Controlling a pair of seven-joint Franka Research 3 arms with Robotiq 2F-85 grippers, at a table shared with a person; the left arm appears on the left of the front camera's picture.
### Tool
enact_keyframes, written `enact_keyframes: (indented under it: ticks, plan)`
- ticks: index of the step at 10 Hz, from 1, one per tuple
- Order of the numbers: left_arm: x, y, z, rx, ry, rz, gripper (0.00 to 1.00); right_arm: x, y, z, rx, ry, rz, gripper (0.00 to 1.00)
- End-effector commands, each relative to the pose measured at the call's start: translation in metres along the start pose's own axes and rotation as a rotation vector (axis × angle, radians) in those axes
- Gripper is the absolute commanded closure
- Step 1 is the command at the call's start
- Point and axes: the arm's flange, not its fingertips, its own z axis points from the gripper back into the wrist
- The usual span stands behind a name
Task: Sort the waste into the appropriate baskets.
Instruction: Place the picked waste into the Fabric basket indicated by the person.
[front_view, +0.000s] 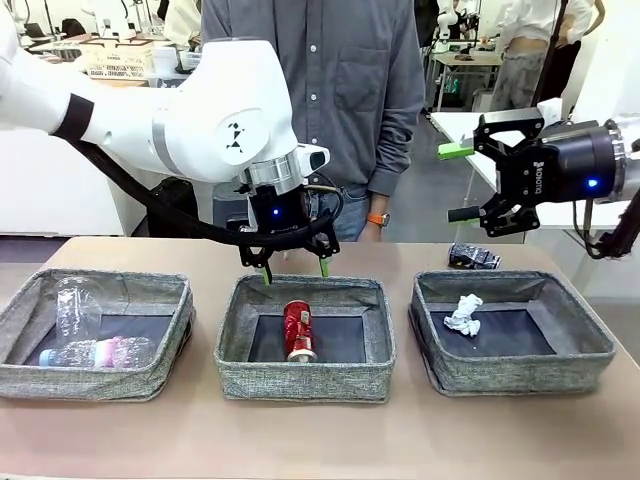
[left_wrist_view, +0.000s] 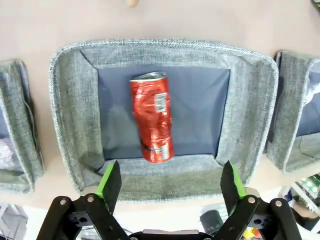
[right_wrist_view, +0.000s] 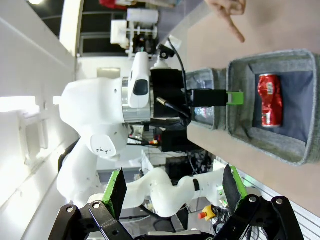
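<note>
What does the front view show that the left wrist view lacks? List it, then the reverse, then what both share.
Front view alone: most of the plastic bottles in the left basket, the dark wrapper on the table, the raised right hand. Left wrist view alone: the red can's barcode side. Both: the red can in the middle basket, the open left hand above, and the paper wad.

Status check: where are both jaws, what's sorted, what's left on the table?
Left gripper open, empty, above middle basket; red can lies inside. Right gripper open, raised, empty. Dark wrapper on table behind right basket. Nothing blocking.
</note>
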Motion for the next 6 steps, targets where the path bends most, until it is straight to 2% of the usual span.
enact_keyframes:
  ticks: [1,3,4,5,6]
  plan:
    - [-0.002,-0.002,-0.002,0.016,-0.030,0.019,0.00,-0.001,0.002,0.000,0.007,0.000,-0.014,0.00]
    - [-0.004,-0.003,0.004,0.014,-0.016,0.006,0.00,-0.001,0.002,0.000,0.007,0.000,-0.014,0.00]
    - [-0.008,-0.006,0.028,-0.010,0.125,-0.069,0.00,-0.001,0.002,0.000,0.007,0.000,-0.014,0.00]
    - [-0.013,-0.007,0.071,-0.037,0.168,-0.101,0.00,-0.001,0.002,0.000,0.007,0.000,-0.014,0.00]
    - [-0.018,-0.002,0.114,-0.156,0.168,-0.186,0.00,-0.001,0.002,0.000,0.007,0.000,-0.014,0.00]
